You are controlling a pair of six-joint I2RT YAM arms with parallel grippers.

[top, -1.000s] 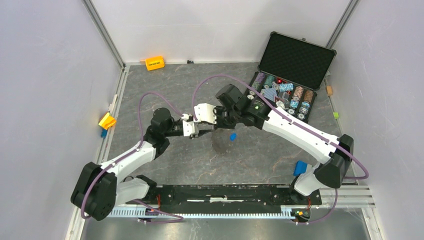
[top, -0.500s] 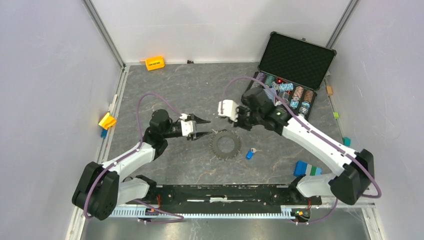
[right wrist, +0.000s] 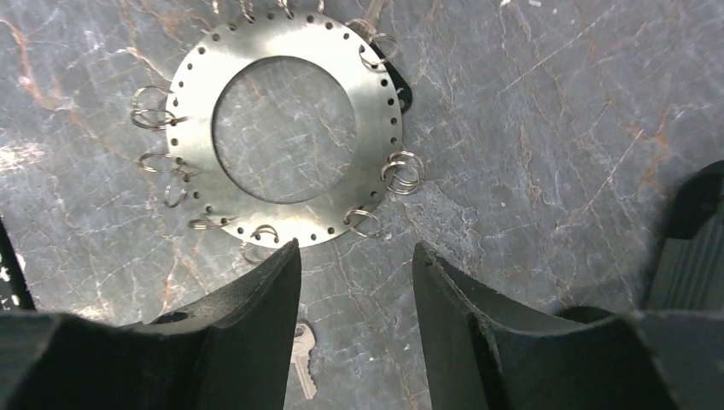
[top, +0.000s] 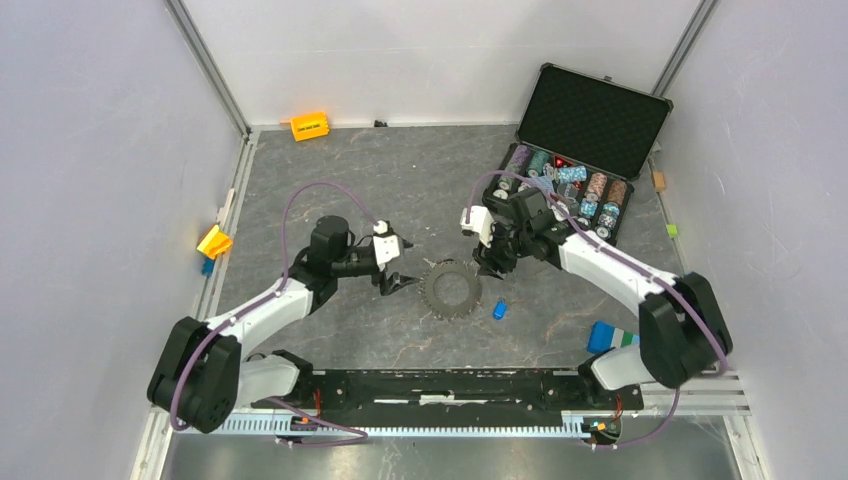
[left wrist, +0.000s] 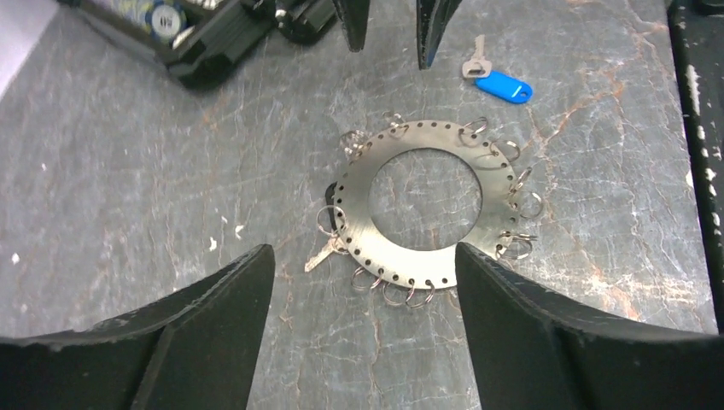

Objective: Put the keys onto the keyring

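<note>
Beside keyring (top: 450, 290), left end effector (top: 402, 262) spread, empty

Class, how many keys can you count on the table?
2: a blue-tagged key lying apart from the keyring, and a second key poking from beneath its rim. More may be hidden.

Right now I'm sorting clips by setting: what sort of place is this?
Likely a robot test cell: white panel walls on aluminium posts, a grey stone-look tabletop, a black arm-mounting rail.
</note>
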